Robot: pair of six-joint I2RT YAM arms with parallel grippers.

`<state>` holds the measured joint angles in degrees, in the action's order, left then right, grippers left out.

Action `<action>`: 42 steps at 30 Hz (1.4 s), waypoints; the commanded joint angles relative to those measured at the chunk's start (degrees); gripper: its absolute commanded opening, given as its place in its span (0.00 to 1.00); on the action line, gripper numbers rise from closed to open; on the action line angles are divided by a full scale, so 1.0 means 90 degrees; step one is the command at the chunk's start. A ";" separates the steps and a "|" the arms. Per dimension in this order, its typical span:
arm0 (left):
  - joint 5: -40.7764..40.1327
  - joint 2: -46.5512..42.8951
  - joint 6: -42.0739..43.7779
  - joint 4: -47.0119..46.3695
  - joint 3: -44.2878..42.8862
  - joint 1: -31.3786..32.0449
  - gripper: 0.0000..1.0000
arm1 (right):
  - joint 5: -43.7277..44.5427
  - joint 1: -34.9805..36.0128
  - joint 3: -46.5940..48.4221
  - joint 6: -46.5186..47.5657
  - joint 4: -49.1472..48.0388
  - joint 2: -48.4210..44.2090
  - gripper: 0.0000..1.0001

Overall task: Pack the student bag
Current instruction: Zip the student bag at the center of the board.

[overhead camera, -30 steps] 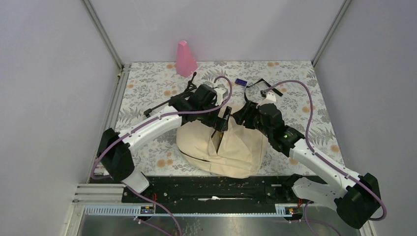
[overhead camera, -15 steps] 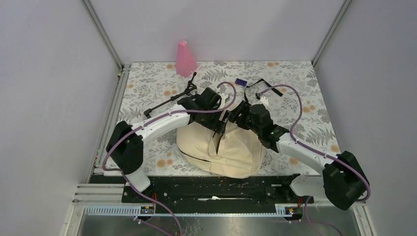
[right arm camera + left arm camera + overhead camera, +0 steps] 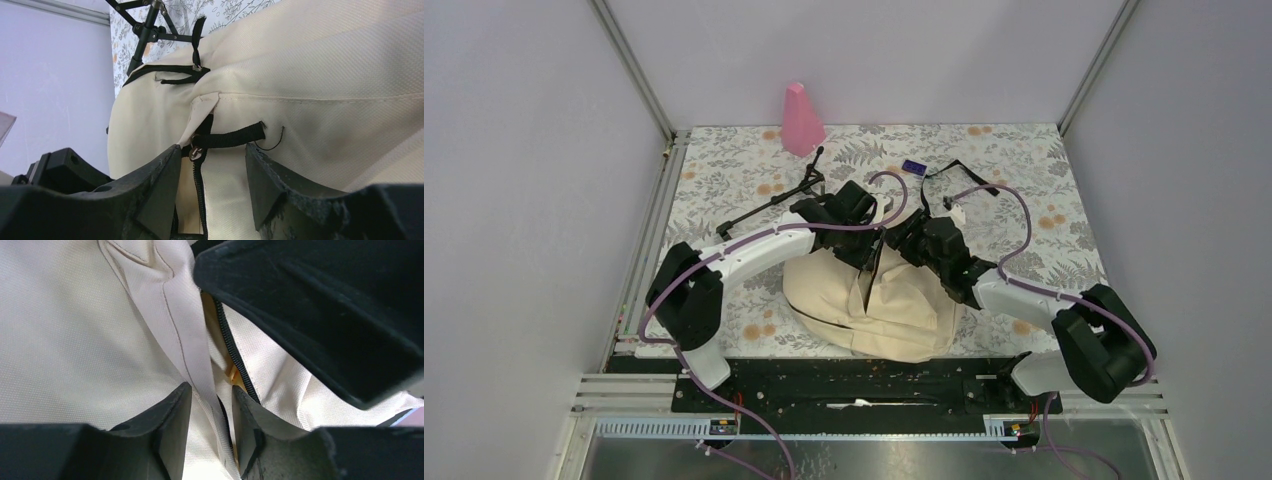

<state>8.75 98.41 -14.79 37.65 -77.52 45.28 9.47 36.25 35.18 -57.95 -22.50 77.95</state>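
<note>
The student bag [image 3: 894, 305] is a cream fabric backpack lying mid-table, its black zipper partly open along the top. My left gripper [image 3: 871, 253] is down at that opening. In the left wrist view the left gripper [image 3: 212, 397] stands narrowly open astride a cream fold beside the zipper teeth [image 3: 235, 357]. My right gripper [image 3: 906, 238] faces it from the right. The right gripper [image 3: 212, 155] is open, and the metal zipper slider [image 3: 196, 151] with its black pull tab [image 3: 235, 136] sits just beyond its fingertips, untouched.
A pink cone-shaped object [image 3: 801, 120] stands at the back of the floral table. A black tripod [image 3: 774, 200] lies left of the bag. A small blue item [image 3: 913, 166] and a loose black strap [image 3: 969, 178] lie behind the bag.
My left jaws have narrowed from wide open around the fold at the zipper. The right arm has pushed left toward the bag's top, its jaws staying open.
</note>
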 commanded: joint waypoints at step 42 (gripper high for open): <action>0.0327 0.0020 0.0110 0.0041 -0.0223 0.0047 0.09 | 0.0695 -0.0013 0.0620 -0.0123 -0.1214 0.1293 0.00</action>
<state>9.52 98.78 -14.52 38.11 -77.52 45.28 15.46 36.25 39.77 -62.57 -30.81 91.09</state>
